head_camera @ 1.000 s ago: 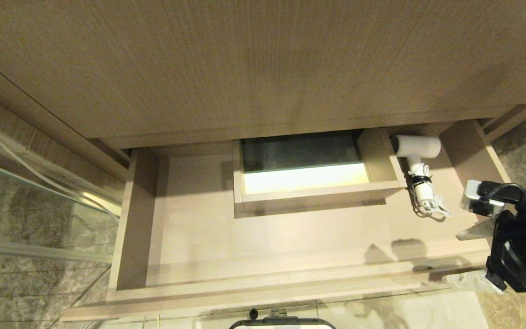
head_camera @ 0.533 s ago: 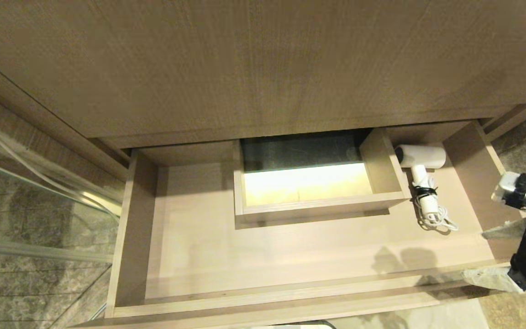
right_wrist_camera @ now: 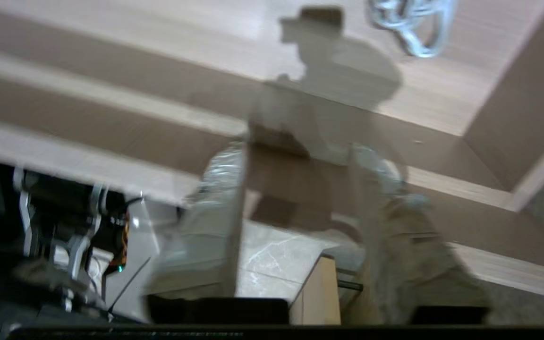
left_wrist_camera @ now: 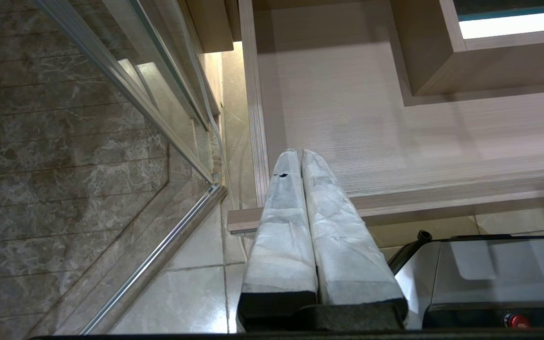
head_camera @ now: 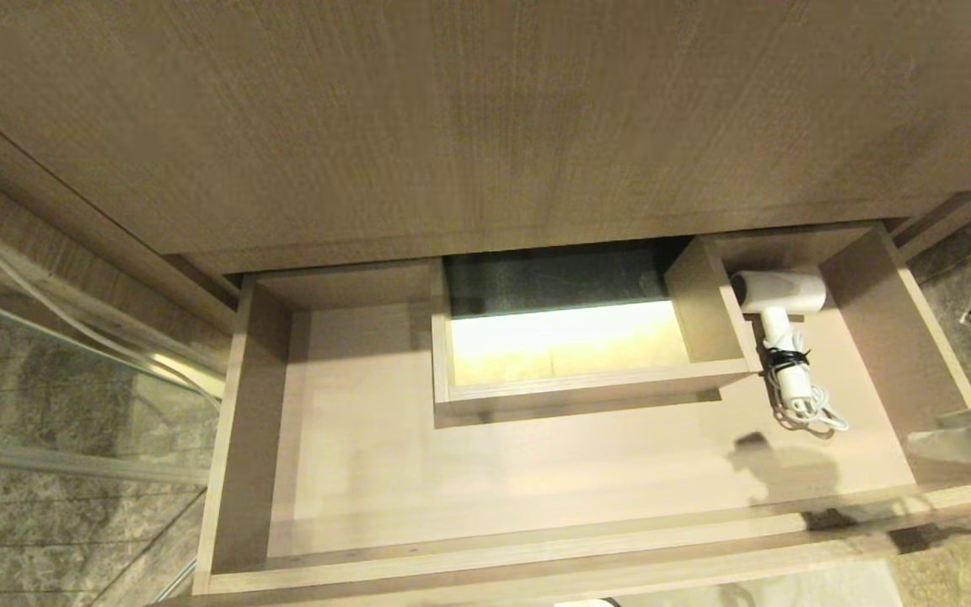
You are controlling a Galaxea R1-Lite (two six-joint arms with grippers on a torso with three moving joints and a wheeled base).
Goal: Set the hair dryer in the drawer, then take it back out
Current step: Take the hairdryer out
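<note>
While the drawer (head_camera: 536, 472) stands pulled out beneath the taller wood-grain panel (head_camera: 469, 118), the hair dryer (head_camera: 780, 324) lies on its floor at about two o'clock from the drawer's middle, in the back right bay. Its short white barrel lies crosswise near the back wall, just beside the right wall of the boxed cut-out (head_camera: 570, 354); whether they touch I cannot tell. The handle runs toward six o'clock, a black tie around it, and the white cord (head_camera: 814, 413) loops loosely on the wood at the handle's end.

At the head view's three-to-four o'clock edge the right gripper (head_camera: 953, 434) shows only in part, a pale wrapped finger over the drawer's right front corner, well apart from the dryer and holding nothing. In the right wrist view the picture is smeared, but the two wrapped fingers (right_wrist_camera: 215, 198) appear to stand apart with a clear gap between them, the drawer's front edge and floor showing through that gap. The cord's loops sit at about one o'clock in that view.

By the drawer's left front corner is the left gripper (left_wrist_camera: 301, 156), its two white-wrapped fingers pressed flat together along their whole length, with nothing between them. Beside it lie the marble-patterned floor tiles (left_wrist_camera: 64, 156) and a glass panel with a metal rail (left_wrist_camera: 158, 245). Part of the robot's grey base (left_wrist_camera: 489, 274) shows beneath the drawer's front edge.
</note>
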